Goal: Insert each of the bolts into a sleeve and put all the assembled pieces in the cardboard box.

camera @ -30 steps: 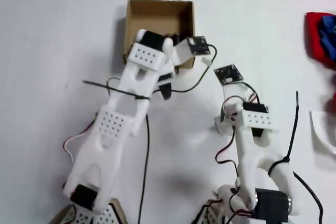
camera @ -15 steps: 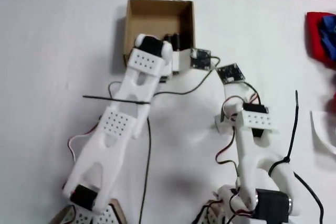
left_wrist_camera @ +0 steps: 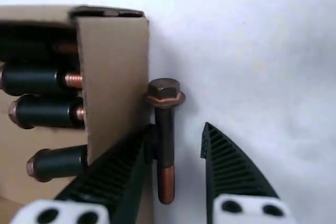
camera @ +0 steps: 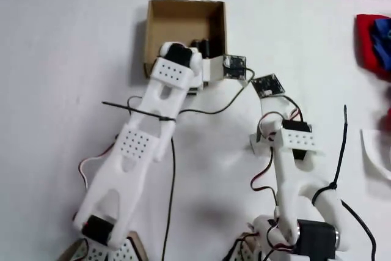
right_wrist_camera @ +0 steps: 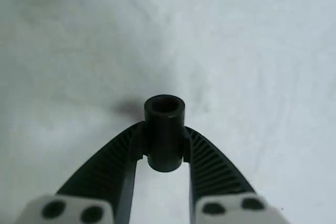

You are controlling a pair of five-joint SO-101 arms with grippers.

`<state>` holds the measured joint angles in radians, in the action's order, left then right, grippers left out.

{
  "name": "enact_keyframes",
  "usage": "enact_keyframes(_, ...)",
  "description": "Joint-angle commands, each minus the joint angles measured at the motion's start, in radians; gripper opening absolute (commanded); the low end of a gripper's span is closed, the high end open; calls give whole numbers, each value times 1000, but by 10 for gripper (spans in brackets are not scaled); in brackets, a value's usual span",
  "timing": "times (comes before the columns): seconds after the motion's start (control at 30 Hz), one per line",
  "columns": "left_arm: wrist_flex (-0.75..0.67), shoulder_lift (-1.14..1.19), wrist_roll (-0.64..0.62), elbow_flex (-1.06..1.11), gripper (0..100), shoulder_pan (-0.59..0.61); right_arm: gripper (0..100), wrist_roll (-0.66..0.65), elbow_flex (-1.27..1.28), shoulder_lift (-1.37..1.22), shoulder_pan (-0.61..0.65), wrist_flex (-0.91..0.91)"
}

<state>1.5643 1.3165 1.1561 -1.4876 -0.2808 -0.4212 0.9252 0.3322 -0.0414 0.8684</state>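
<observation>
Step looks like bolt pickup. Left hand (left_wrist_camera: 177, 132) wide, astride bare bolt (left_wrist_camera: 165, 153) against cardboard box (left_wrist_camera: 113, 77), near bench (right_wrist_camera: 252, 51) far edge. Right hand (right_wrist_camera: 164, 129) clamps sleeve (right_wrist_camera: 165, 148). Next: close, lift, align with sleeve.

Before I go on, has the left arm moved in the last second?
Yes: its wrist camera slid along the cardboard box's right wall toward the near corner.

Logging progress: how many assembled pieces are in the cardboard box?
3 show clearly, side by side in the cardboard box: first piece, second piece, third piece. A fourth may sit shadowed beyond them.
</observation>
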Motion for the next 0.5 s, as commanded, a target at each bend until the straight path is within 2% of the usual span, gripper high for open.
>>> enact_keyframes(0.0,-37,-9,-9,24,166,2,23,5,-9,51,-4,-12)
enact_keyframes(0.2,-18,-11,-9,47,152,-26,23,5,-6,51,-5,-25)
enact_keyframes(0.37,89,-11,-8,45,55,-95,23,5,-6,51,-10,-25)
enact_keyframes(0.47,164,-17,-9,42,55,-124,23,5,-6,51,-12,-25)
